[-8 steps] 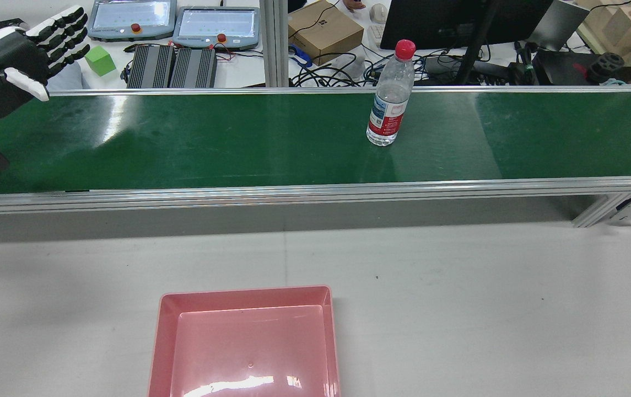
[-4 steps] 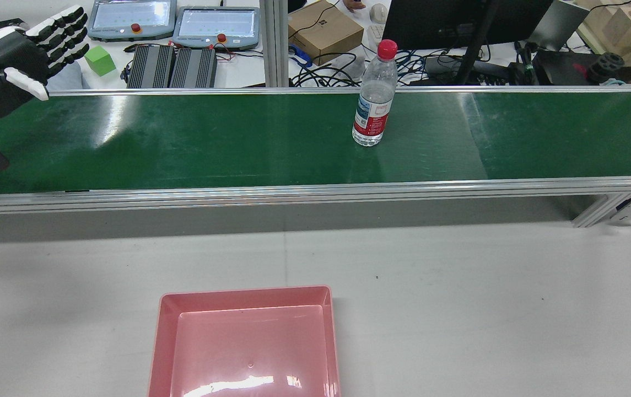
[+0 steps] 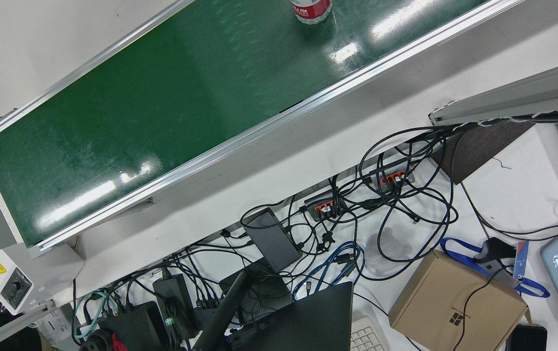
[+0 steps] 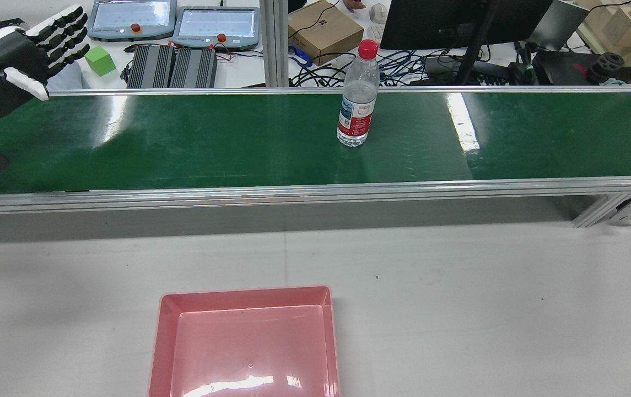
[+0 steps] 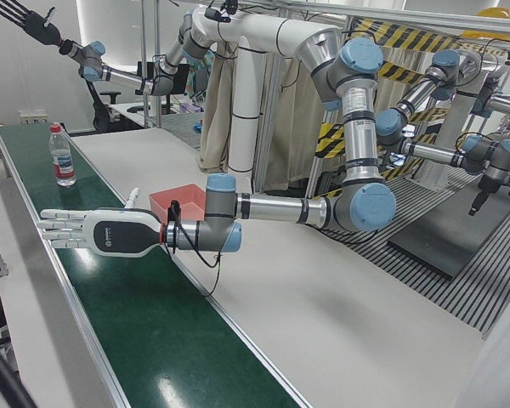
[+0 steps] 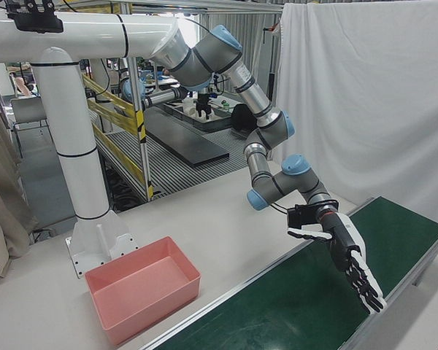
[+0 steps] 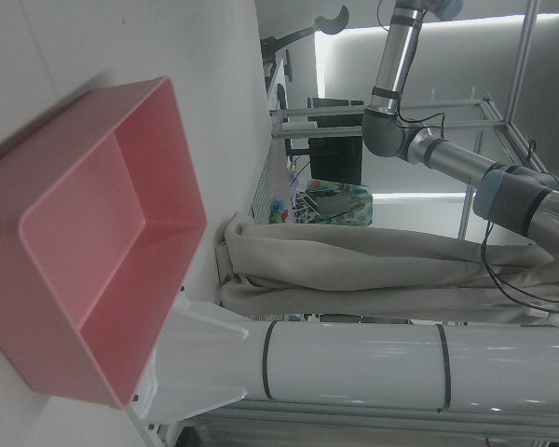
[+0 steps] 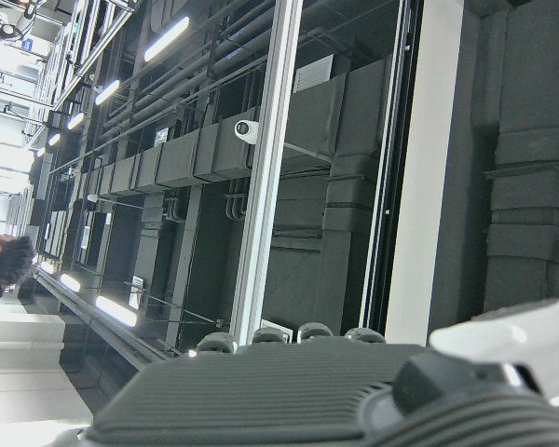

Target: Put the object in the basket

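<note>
A clear water bottle (image 4: 357,99) with a red cap and red label stands upright on the green conveyor belt (image 4: 210,143), a little right of its middle. The bottle's base (image 3: 311,9) shows at the top edge of the front view, and the bottle (image 5: 62,157) stands far down the belt in the left-front view. My left hand (image 4: 12,60) hovers open over the belt's left end, fingers straight and empty, well apart from the bottle. The left-front view shows this left hand (image 5: 85,232) flat above the belt. My right hand (image 5: 24,19) is raised high, fingers spread, holding nothing. The empty pink basket (image 4: 243,291) sits on the white table nearer to me.
Aluminium rails (image 4: 315,190) edge the belt. Beyond it lie two teach pendants (image 4: 216,25), a green cube (image 4: 100,60), a cardboard box (image 4: 323,30), cables and a monitor. The white table (image 4: 458,309) spreads around the basket (image 6: 153,310).
The bottle has travelled leftwards along the belt, toward my left hand, staying upright. Neither hand has moved.
</note>
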